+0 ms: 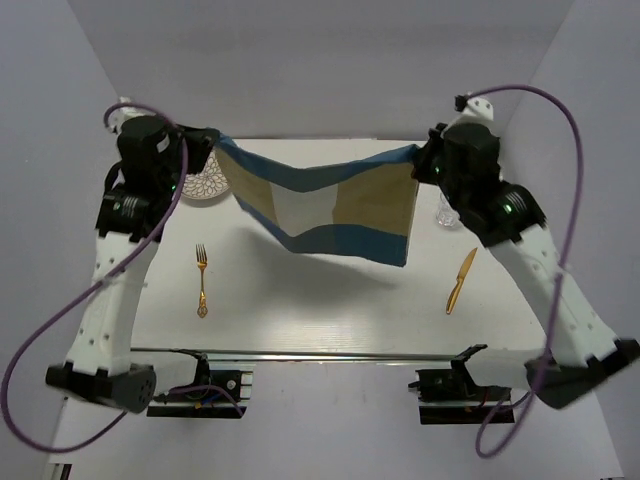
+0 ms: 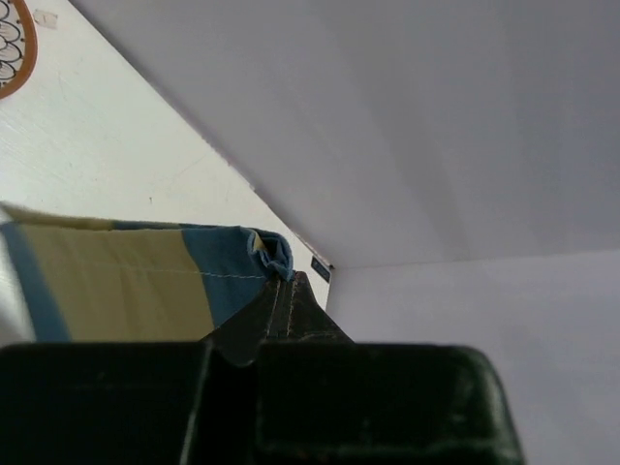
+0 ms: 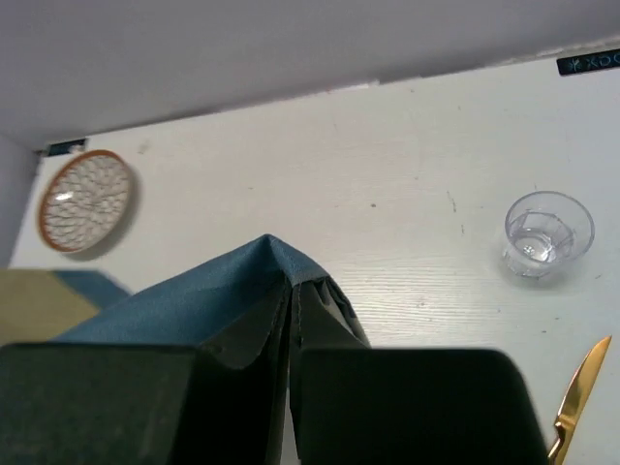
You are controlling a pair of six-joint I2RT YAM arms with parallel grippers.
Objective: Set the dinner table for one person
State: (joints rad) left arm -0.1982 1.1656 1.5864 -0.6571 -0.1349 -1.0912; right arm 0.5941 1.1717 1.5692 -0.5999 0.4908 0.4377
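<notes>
The worktop [image 1: 330,300] fills the middle of the top view, with its rail [image 1: 330,352] along the near edge. Above its far half hangs the mat [image 1: 330,205], sagging between two pinched corners and clear of the surface. The left claw [image 1: 208,138] is closed tight on the left corner and the right claw [image 1: 422,162] on the right one (each wrist view shows cloth bunched between the fingers). I judge the step in hand to be laying the mat. The next move calls for both arms to come down and toward the rail together, keeping the cloth taut, before letting go. Open room lies between the fork [image 1: 201,280] and the knife [image 1: 460,281]. The mat looks nearly as wide as that gap, so an edge could drag either one. The plate [image 1: 205,187] and glass [image 1: 447,212] stand toward the far side, near the claws.
</notes>
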